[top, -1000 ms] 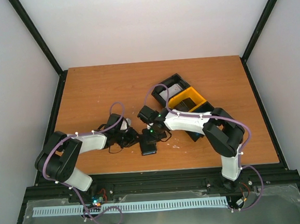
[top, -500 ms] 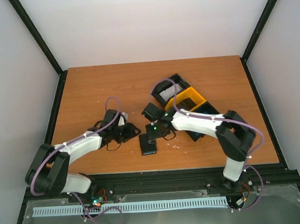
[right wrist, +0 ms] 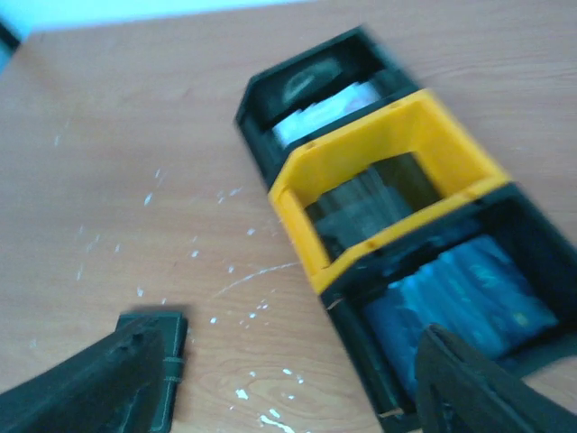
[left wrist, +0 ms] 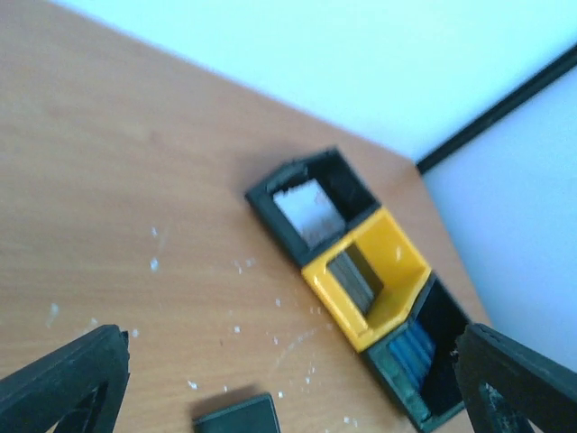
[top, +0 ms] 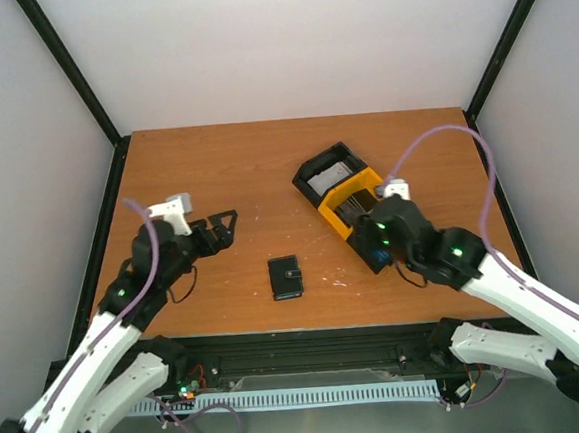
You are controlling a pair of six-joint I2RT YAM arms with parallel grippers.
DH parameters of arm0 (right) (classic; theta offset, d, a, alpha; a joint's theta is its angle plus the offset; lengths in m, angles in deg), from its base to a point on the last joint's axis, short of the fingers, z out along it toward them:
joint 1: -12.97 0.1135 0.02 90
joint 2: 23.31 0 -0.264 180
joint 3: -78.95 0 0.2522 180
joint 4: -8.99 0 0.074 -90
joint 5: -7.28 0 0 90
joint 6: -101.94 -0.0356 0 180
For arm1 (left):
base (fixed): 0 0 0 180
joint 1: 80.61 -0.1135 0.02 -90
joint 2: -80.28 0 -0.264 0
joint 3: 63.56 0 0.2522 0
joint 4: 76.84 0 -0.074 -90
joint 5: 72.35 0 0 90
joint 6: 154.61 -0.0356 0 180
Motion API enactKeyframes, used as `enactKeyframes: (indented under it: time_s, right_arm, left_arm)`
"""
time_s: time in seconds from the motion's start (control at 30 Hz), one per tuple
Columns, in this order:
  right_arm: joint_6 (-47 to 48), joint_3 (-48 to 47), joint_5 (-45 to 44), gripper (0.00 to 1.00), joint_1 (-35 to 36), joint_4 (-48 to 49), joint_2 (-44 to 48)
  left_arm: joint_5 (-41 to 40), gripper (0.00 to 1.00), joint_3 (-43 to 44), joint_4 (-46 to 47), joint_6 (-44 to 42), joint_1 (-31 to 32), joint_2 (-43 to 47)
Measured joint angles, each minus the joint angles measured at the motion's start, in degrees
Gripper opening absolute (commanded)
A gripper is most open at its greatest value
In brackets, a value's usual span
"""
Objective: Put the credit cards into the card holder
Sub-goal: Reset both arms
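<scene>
The card holder (top: 285, 276) lies closed and flat on the table, free of both grippers; it also shows at the bottom edge of the left wrist view (left wrist: 236, 417) and beside my right finger (right wrist: 168, 347). Blue credit cards (right wrist: 460, 290) stand in the near black compartment of the tray (top: 318, 164), and the left wrist view shows these credit cards (left wrist: 413, 354) too. My left gripper (top: 225, 232) hangs open well left of the holder, nothing between its fingers (left wrist: 63, 388). My right gripper (top: 375, 242) hovers open above the tray's near end, empty (right wrist: 279, 397).
The three-compartment tray (right wrist: 297, 225) lies diagonally at the right: white cards (left wrist: 306, 209) in the far black section, grey cards (left wrist: 353, 275) in the yellow middle. White flecks dot the wood between holder and tray. Black frame rails border the table.
Both arms have drawn back from the card holder, the left one to the left, the right one up over the tray. Both grippers have opened. The holder stays where it lay.
</scene>
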Motion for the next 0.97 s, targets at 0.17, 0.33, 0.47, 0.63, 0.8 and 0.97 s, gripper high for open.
enactKeyframes:
  time_s: [0.17,0.33,0.47,0.63,0.8,0.97]
  right_arm:
    - [1.29,1.57,-8.13,0.94,-0.15,-5.29,14.97]
    - [3.69,1.18,-13.42,1.00,-0.20,-8.37,24.83]
    - [5.81,-0.63,-16.02,1.00,-0.20,-10.40,28.06]
    - [7.61,-3.26,-17.79,1.00,-0.20,-10.97,29.59]
    - [7.41,-3.93,-18.43,1.00,-0.20,-12.15,31.19]
    - [6.19,-3.93,-18.38,1.00,-0.20,-13.73,33.24]
  left_arm:
    - [-7.06,1.00,0.87,-4.22,-2.89,0.00,13.44]
    - [-12.68,1.00,6.43,-9.49,-6.38,0.00,19.80]
    - [-16.50,1.00,12.96,-13.46,-9.42,0.00,22.05]
    - [-19.78,1.00,20.79,-17.94,-11.56,0.00,22.27]
    - [-21.64,1.00,22.36,-21.24,-11.63,0.00,22.36]
    - [-21.99,1.00,22.25,-23.08,-11.61,0.00,22.97]
